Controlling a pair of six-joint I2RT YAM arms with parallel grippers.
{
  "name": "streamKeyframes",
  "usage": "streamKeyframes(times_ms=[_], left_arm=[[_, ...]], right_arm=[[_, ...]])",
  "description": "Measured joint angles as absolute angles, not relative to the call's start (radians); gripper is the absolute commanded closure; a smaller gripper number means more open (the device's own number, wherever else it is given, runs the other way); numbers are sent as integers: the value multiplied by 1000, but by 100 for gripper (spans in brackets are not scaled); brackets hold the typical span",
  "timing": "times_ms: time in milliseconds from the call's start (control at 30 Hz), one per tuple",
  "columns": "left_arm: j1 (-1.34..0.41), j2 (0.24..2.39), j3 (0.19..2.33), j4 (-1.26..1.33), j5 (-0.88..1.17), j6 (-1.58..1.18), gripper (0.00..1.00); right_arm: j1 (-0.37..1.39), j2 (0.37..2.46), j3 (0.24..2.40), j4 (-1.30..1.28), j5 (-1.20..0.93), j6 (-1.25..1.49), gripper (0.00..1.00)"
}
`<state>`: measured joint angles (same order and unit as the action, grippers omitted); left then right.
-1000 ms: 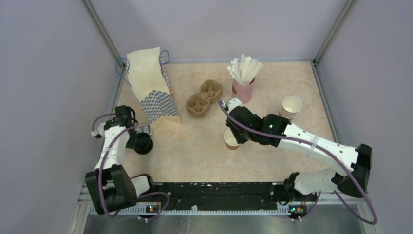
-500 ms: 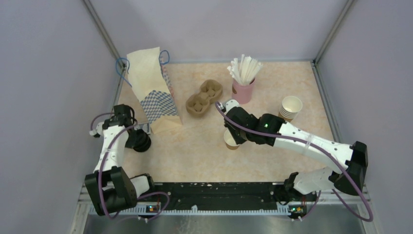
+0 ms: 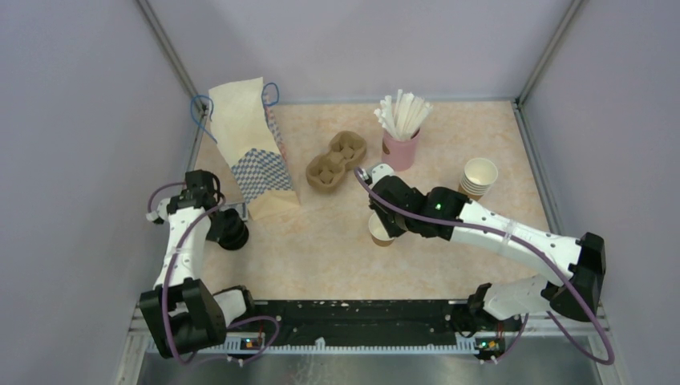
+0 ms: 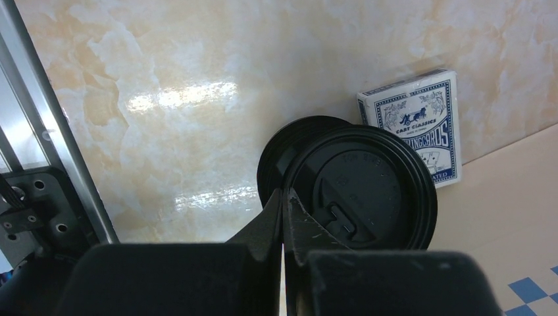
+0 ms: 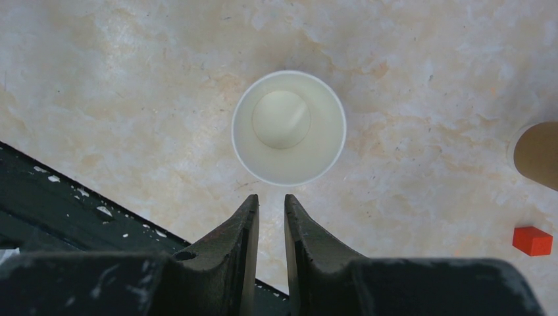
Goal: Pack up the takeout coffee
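Observation:
The takeout coffee's brown paper cup [image 5: 288, 127] stands upright on the table without a lid, white and empty inside. In the top view the same cup [image 3: 378, 233] is partly under my right gripper [image 3: 386, 210]. My right gripper [image 5: 270, 201] hovers just beside the cup's rim, jaws a narrow gap apart with nothing between them. By the left wall, my left gripper [image 4: 283, 194] is shut on the rim of a black lid [image 4: 358, 187]. A second black lid [image 4: 273, 155] lies just beneath it. In the top view the black lid [image 3: 233, 233] shows next to the left gripper [image 3: 223, 227].
A patterned paper bag [image 3: 250, 148] stands at the back left. A cardboard cup carrier [image 3: 337, 159], a pink cup of white straws [image 3: 401, 144] and a stack of lidless cups [image 3: 479, 176] are behind. A card deck [image 4: 414, 125] lies by the lids. A red block [image 5: 532, 240] lies near the cup.
My left gripper has closed onto the black lid's rim and drawn slightly toward the left wall. The right gripper has stayed over the cup.

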<state>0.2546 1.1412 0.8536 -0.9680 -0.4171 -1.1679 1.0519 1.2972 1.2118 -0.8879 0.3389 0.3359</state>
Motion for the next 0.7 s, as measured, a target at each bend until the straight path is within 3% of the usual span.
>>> streamKeyframes(times_ms=[100,167,200,233,267,700], left_arm=[[255,1139,854,-968,-413,-1168,98],[255,1134,854,-968,-407,-1164,85],[255,1131,854,-967,-405,-1160,86],[255,1129,854,-965,-402,-1154,96],[255,1127,854,-962,-397,-1152,100],[255,1125,839,-951,-386,-1153,100]], right_arm=[[1052,1297,1212,-888,339,336,80],[1052,1297,1212,-888,339,336,80],[1052,1297,1212,-888,339,336,80],[1052,1297,1212,-888,339,336,79],[1052,1297,1212,-888,339,336,80],[1052,1297,1212,-888,339,336,79]])
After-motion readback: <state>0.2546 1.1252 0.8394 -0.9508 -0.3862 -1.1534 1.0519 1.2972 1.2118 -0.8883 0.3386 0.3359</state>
